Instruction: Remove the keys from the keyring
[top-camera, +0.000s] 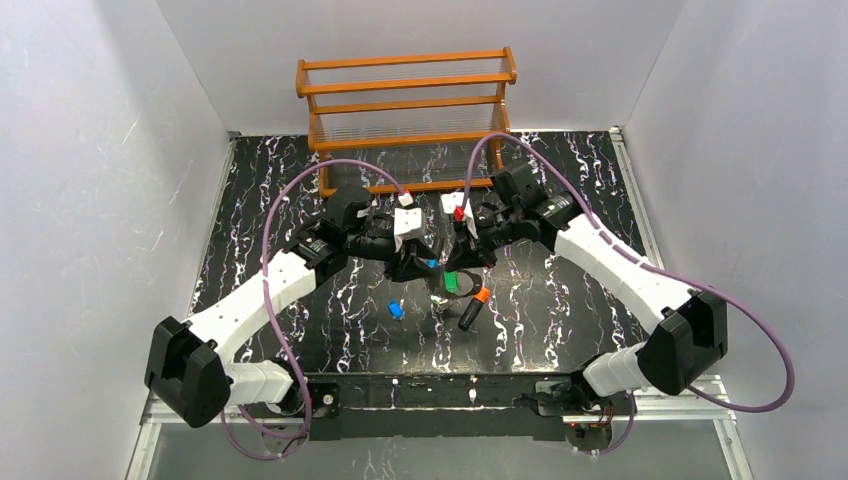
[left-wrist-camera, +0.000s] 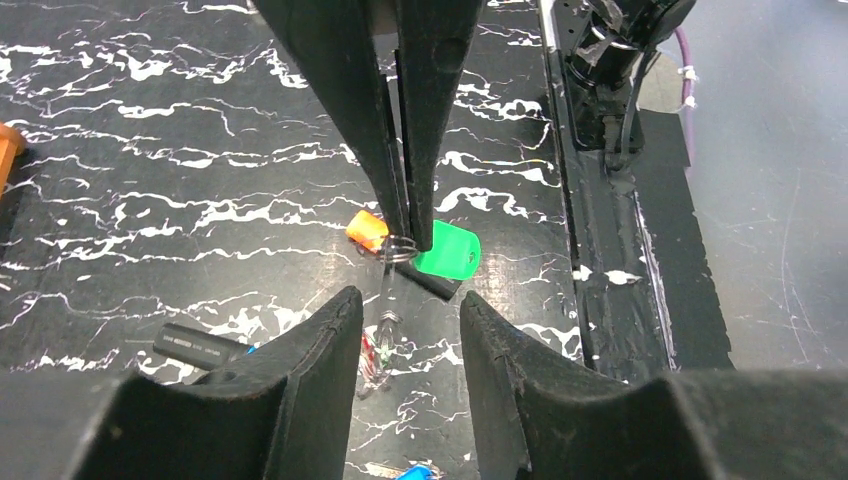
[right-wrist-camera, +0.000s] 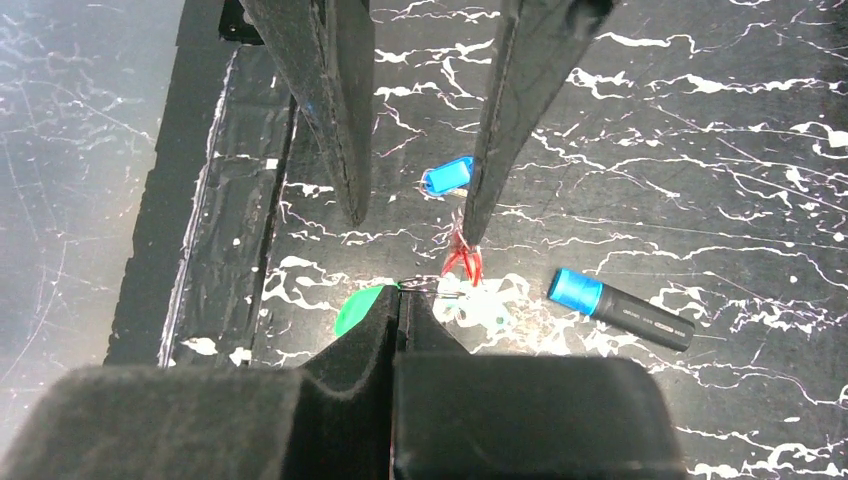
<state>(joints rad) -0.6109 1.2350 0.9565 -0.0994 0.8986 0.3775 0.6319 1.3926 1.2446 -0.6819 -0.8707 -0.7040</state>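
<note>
My right gripper (top-camera: 457, 262) (right-wrist-camera: 400, 298) is shut on a small metal loop (left-wrist-camera: 398, 248) that carries a green key (left-wrist-camera: 447, 250) (right-wrist-camera: 358, 308) (top-camera: 452, 283), held above the table. A pale translucent band (left-wrist-camera: 388, 295), probably the keyring seen edge-on, hangs from that loop with small red and green bits (left-wrist-camera: 372, 358) at its lower end. My left gripper (left-wrist-camera: 408, 296) (top-camera: 425, 262) is open with its fingers on either side of the hanging band. A blue key (top-camera: 396, 310) (right-wrist-camera: 447, 176) lies loose on the table. I cannot make out a second green key.
An orange-capped black marker (top-camera: 472, 308) and a blue-capped black marker (right-wrist-camera: 620, 305) lie on the black marbled table (top-camera: 560, 300) under the grippers. A wooden rack (top-camera: 405, 110) stands at the back. White walls enclose the sides.
</note>
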